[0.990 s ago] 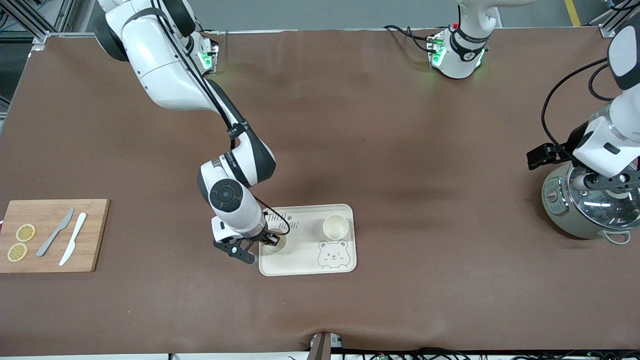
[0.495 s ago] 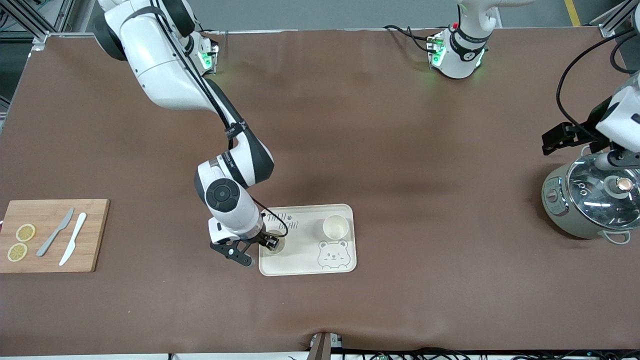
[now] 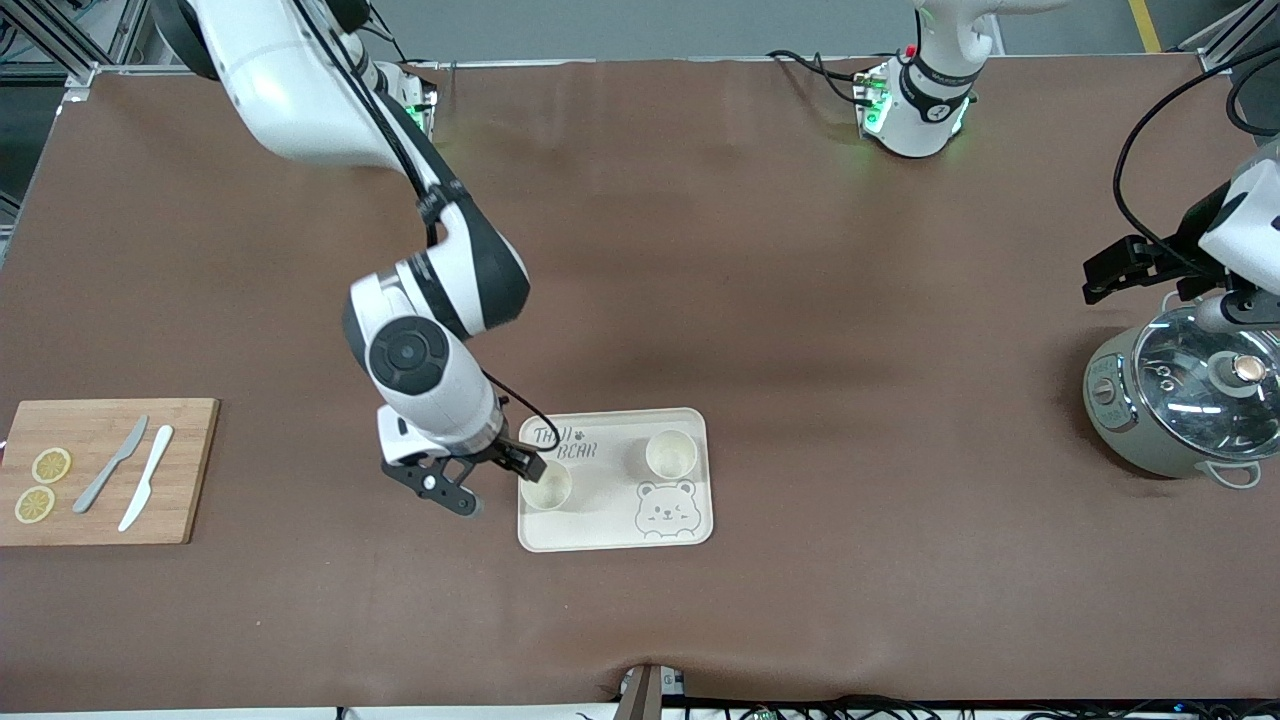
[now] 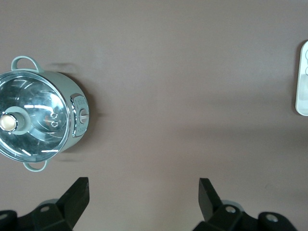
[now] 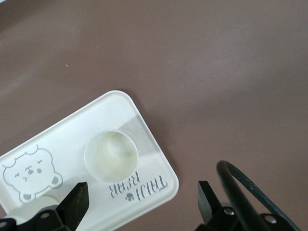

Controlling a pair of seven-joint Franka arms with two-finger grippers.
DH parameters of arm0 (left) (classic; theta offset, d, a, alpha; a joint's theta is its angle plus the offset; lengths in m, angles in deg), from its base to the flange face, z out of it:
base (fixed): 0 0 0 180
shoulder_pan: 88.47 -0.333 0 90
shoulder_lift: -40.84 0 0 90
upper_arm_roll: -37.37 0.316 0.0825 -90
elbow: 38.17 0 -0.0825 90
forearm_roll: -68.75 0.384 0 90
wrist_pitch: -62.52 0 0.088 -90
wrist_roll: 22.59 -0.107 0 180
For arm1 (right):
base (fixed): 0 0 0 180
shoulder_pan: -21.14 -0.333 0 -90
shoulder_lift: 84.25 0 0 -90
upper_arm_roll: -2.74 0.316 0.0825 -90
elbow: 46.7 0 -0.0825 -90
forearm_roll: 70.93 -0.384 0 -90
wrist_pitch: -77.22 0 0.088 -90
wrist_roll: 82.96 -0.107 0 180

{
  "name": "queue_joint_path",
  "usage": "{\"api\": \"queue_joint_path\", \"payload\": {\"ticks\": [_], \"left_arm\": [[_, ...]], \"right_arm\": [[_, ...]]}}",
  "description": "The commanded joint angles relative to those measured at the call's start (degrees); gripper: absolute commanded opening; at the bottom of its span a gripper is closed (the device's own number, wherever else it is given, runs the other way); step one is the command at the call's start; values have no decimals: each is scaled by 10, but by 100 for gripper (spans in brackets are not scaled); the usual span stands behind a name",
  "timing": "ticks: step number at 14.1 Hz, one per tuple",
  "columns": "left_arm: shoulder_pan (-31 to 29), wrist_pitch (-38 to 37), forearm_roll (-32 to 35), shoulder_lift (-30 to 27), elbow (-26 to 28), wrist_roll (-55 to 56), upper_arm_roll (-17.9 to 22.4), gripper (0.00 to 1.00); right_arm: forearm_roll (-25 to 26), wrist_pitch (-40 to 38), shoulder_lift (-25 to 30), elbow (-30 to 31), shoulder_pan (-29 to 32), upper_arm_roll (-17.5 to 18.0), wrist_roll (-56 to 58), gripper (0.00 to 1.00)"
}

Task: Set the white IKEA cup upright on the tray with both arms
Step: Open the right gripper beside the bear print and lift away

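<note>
The cream tray with the bear drawing lies on the brown table. Two white cups stand upright on it: one at the right arm's end, one toward the left arm's end. My right gripper is open and empty, over the tray's edge beside the first cup. In the right wrist view the gripper is above that cup and the tray. My left gripper is open and empty, up over the table beside the pot; it also shows in the left wrist view.
A grey pot with a glass lid stands at the left arm's end, also in the left wrist view. A wooden cutting board with two knives and lemon slices lies at the right arm's end.
My right gripper has let go of the cup on the tray, risen and drawn back toward the right arm's end. My left gripper has risen a little.
</note>
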Motion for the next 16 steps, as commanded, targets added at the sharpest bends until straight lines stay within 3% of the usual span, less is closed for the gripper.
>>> {"api": "queue_joint_path", "payload": {"ticks": [1, 5, 8, 13, 16], "left_arm": [[-5, -13, -12, -1, -12, -10, -1, 100], [-5, -13, -12, -1, -16, -10, -2, 100], [-5, -13, -11, -1, -19, -10, -2, 100], [-5, -13, -12, 0, -19, -11, -1, 100], [-5, -13, -11, 0, -19, -12, -1, 100]], "right_arm": [[4, -104, 88, 21, 12, 3, 83, 100], [4, -245, 205, 26, 43, 3, 143, 100], [4, -282, 297, 62, 80, 2, 197, 100], [2, -344, 344, 77, 202, 3, 394, 100], [0, -308, 374, 140, 259, 3, 461, 100]]}}
